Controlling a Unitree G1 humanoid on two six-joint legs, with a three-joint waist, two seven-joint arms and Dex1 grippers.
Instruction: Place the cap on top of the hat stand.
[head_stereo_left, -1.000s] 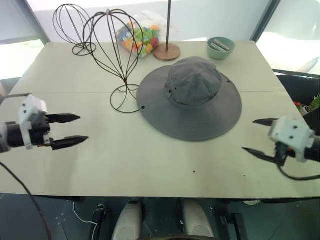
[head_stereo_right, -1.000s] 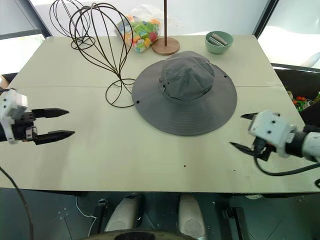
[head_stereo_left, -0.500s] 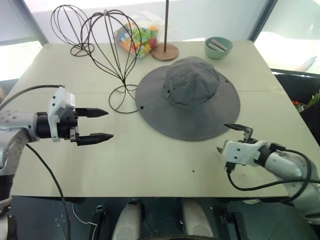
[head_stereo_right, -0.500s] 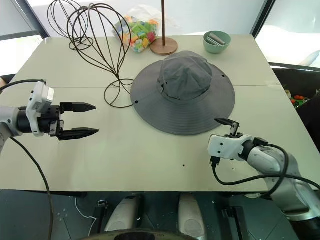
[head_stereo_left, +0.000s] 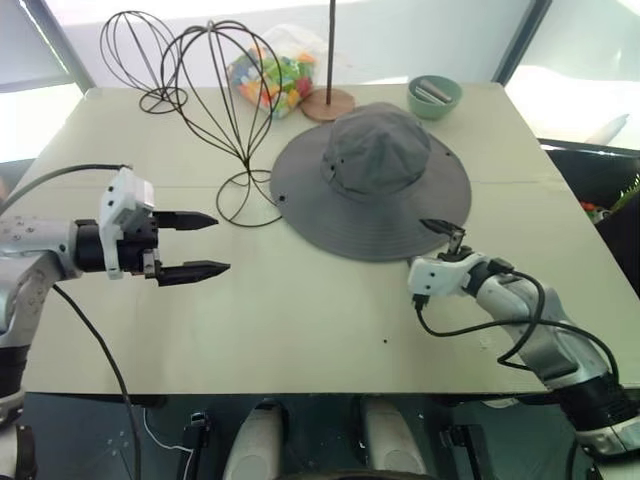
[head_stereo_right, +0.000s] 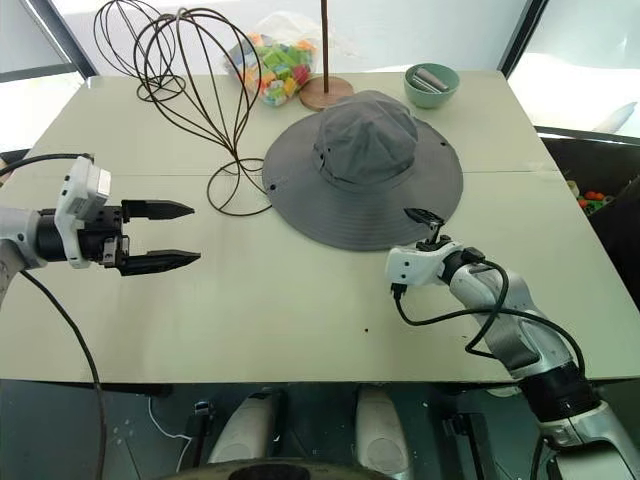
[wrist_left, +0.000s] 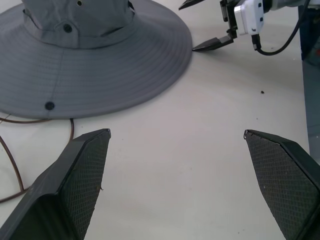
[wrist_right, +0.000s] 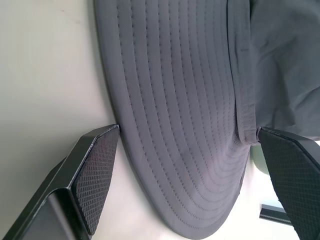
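The cap (head_stereo_left: 371, 182) lies flat on the counter (head_stereo_left: 300, 320), its brim just beside the hat stand (head_stereo_left: 232, 110). The right gripper (head_stereo_left: 432, 245) sits at the brim's near edge, fingers apart. The left gripper (head_stereo_left: 193, 245) hovers apart from both, its 2 fingers spread.

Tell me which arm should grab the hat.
Right. The right gripper sits open at the hat's near brim edge, jaws straddling it. The left gripper hovers farther off, beside the wire stand.
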